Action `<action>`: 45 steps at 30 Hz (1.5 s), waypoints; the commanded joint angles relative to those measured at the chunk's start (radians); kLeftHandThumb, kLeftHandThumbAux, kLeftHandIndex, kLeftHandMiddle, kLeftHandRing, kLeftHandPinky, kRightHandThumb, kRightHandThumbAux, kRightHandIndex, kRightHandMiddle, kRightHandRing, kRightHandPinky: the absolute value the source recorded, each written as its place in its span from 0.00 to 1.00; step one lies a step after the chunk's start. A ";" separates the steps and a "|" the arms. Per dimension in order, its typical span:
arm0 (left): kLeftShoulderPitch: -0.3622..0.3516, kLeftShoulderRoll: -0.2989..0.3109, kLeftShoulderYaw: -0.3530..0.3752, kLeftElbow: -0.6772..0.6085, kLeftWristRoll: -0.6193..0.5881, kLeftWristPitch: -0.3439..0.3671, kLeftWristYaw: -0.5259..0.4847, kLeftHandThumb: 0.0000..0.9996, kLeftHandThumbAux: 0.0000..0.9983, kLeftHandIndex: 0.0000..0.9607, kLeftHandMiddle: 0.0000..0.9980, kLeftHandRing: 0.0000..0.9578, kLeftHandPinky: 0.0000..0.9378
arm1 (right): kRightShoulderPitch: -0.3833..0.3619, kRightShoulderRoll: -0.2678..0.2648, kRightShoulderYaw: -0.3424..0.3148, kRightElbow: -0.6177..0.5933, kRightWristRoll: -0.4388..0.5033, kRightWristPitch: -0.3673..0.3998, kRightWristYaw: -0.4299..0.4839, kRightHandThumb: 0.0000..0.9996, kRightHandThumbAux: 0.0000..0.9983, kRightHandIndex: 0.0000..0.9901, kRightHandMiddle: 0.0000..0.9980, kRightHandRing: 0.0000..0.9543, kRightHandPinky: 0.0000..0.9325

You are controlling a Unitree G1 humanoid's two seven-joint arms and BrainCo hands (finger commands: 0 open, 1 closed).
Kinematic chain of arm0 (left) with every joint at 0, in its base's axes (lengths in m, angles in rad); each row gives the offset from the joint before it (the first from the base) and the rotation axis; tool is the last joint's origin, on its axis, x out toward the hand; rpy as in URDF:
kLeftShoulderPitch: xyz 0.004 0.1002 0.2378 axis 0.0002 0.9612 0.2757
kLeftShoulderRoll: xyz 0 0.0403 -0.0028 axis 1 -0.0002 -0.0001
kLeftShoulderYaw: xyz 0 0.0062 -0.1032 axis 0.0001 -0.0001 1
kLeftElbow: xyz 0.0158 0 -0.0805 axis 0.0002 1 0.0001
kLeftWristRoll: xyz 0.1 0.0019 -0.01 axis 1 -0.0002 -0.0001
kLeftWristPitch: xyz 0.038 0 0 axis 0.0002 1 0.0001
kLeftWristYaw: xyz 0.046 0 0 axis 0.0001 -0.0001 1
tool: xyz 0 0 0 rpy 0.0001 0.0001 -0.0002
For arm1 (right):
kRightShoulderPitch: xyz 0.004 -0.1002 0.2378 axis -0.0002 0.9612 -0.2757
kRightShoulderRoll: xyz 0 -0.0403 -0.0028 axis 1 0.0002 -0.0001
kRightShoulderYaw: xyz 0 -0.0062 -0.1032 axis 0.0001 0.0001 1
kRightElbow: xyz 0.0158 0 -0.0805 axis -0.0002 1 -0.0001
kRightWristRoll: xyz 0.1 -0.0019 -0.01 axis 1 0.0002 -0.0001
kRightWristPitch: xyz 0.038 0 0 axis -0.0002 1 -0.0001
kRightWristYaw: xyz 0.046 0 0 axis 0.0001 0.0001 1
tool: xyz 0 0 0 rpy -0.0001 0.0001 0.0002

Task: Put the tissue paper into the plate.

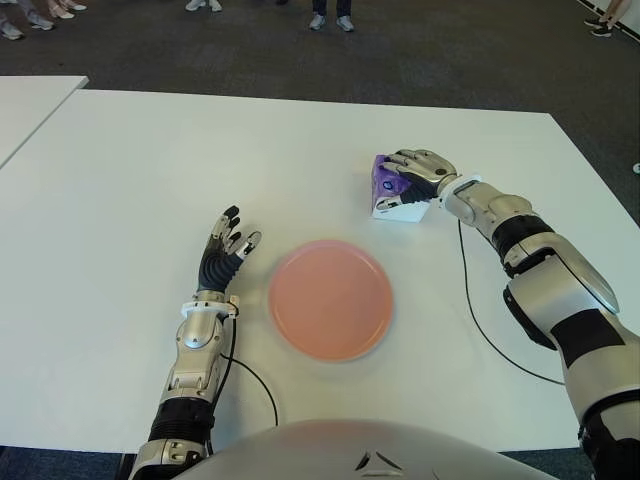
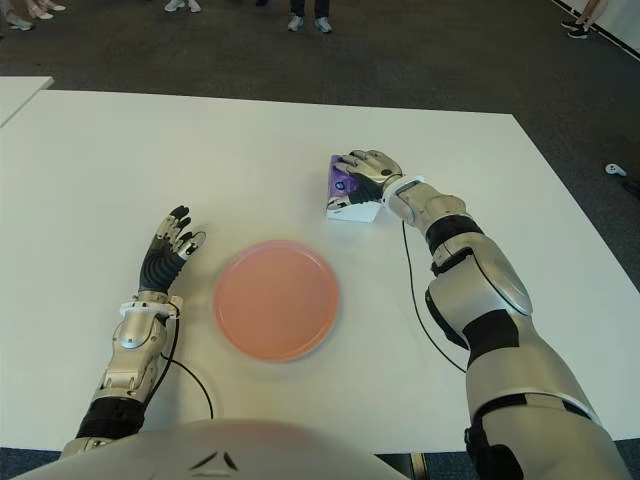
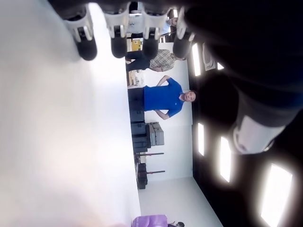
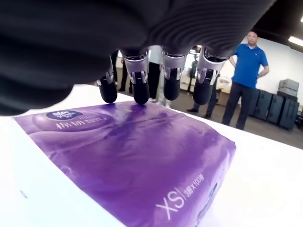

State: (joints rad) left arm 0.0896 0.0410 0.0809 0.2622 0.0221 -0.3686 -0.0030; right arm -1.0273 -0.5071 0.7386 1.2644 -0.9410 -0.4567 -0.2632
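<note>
The tissue paper (image 1: pixel 392 190) is a purple and white pack, and it is sitting on the white table (image 1: pixel 150 170), a little way beyond the pink plate (image 1: pixel 330 298) and off to my right. My right hand (image 1: pixel 420 172) is lying over the top of the pack. My fingertips (image 4: pixel 140 97) are hanging just over its far edge, bent down, but I cannot tell if they are squeezing it yet. I do not think I am really holding it.

I am guessing the pack is light and soft, like a little pillow. The wrap is looking shiny, so it may be slippery. I think I should be pinching it across its two long sides, with my thumb on one side and my fingers on the other, and not too hard.

My left hand (image 1: pixel 226 248) is showing beside the plate, on its left, with fingers spread and holding nothing.

My right wrist view is showing the pack up close, with letters on the shiny wrap and my four fingertips over it. My eye views are not showing that, but only they are showing the plate and how near it is. My left wrist view is showing a person in a blue shirt (image 3: pixel 163 100) standing far off.
</note>
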 commanded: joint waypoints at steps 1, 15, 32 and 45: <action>0.015 -0.006 0.004 -0.012 0.001 0.025 0.021 0.00 0.54 0.00 0.00 0.00 0.00 | 0.008 0.015 -0.003 0.023 0.007 0.018 0.013 0.35 0.18 0.00 0.00 0.00 0.00; 0.018 0.001 0.004 -0.015 0.001 0.022 0.021 0.00 0.54 0.00 0.00 0.00 0.00 | 0.045 0.028 -0.042 0.036 0.051 0.023 0.018 0.36 0.17 0.00 0.00 0.00 0.00; 0.009 0.008 0.007 0.003 0.011 0.017 0.023 0.00 0.55 0.00 0.00 0.00 0.00 | 0.070 0.019 -0.080 0.031 0.089 -0.004 0.020 0.33 0.17 0.00 0.00 0.00 0.00; 0.014 0.000 0.009 -0.007 0.009 0.030 0.027 0.00 0.56 0.00 0.00 0.00 0.00 | 0.076 0.041 -0.063 0.038 0.074 0.019 0.038 0.34 0.18 0.00 0.00 0.00 0.00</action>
State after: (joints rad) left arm 0.0962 0.0464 0.0914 0.2501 0.0298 -0.3569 0.0107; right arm -0.9826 -0.4811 0.6614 1.2907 -0.8597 -0.4443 -0.2428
